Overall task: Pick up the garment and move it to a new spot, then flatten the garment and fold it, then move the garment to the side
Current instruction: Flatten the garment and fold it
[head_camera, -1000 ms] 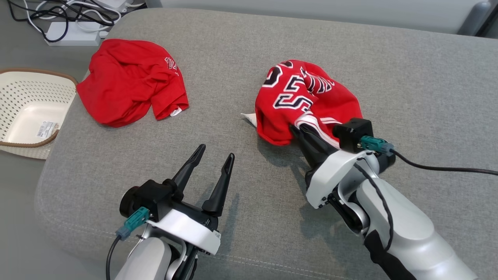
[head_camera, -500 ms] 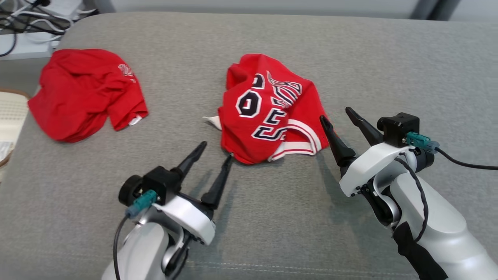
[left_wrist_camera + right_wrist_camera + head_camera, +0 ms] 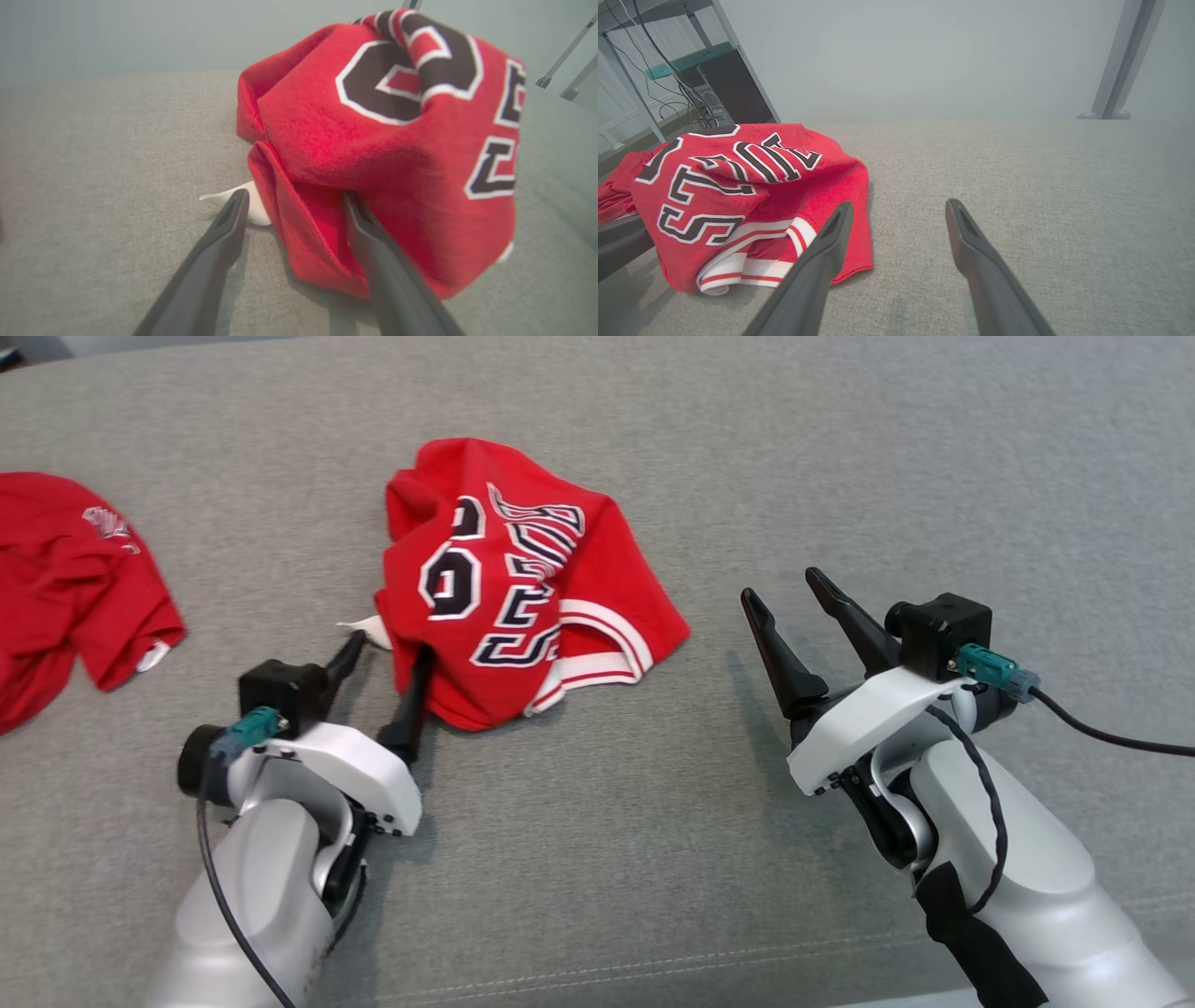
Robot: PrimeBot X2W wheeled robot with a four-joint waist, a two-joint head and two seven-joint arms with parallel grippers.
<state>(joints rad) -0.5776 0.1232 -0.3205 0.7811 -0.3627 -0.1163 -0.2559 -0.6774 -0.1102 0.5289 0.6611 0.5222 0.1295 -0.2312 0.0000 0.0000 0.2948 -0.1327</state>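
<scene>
Found jersey lying crumpled on cushion, with left gripper spread wide astride its near edge, likely to pinch and pull it flat, and right gripper wide, empty, parked clear on the right

**Garments:** two. One crumpled red jersey with black-and-white lettering and striped white trim; one crumpled plain red T-shirt with a small white print.

**White cloth label**: one.

**Grey fabric cushion**: one.

**Grippers:** two, the left gripper and the right gripper. Each has two long dark fingers, four in total.

**Black wrist camera blocks**: two.

**Teal cable plugs**: two.
</scene>
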